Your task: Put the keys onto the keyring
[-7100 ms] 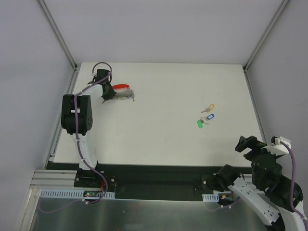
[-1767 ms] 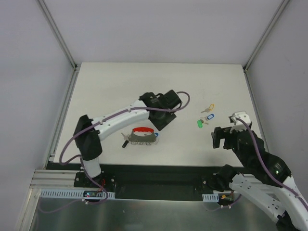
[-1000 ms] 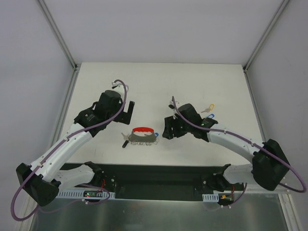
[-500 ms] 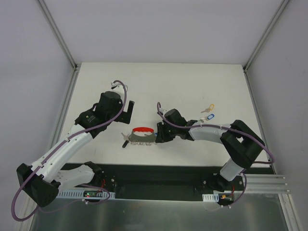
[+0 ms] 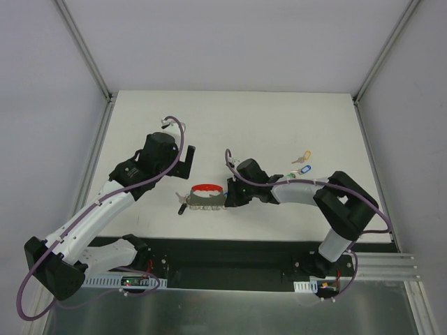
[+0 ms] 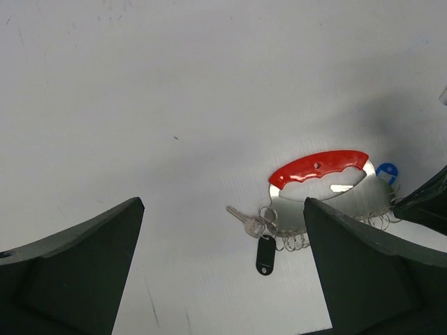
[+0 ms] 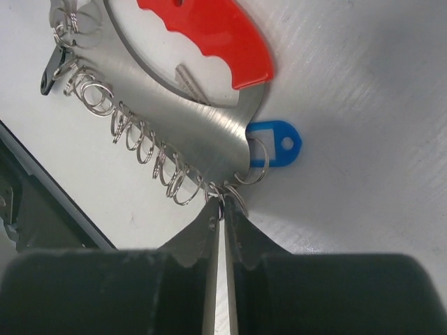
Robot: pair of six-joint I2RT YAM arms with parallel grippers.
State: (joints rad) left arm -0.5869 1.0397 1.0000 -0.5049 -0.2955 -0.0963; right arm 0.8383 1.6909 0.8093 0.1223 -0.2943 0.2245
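Keyring [image 7: 195,146]: steel plate, red grip, ring row; right gripper [image 7: 222,213] pinching end ring; left gripper [image 6: 222,209] wide

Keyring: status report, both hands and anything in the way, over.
Left hand open, hovering clear. Right hand pinched on a split ring at the end of the keyring, beside its blue tag. Nothing blocking; loose keys lie apart.

keyring [image 7: 188,132] cut off by the top edge at the right wrist, its end hidden under the right gripper [image 5: 228,199] from above
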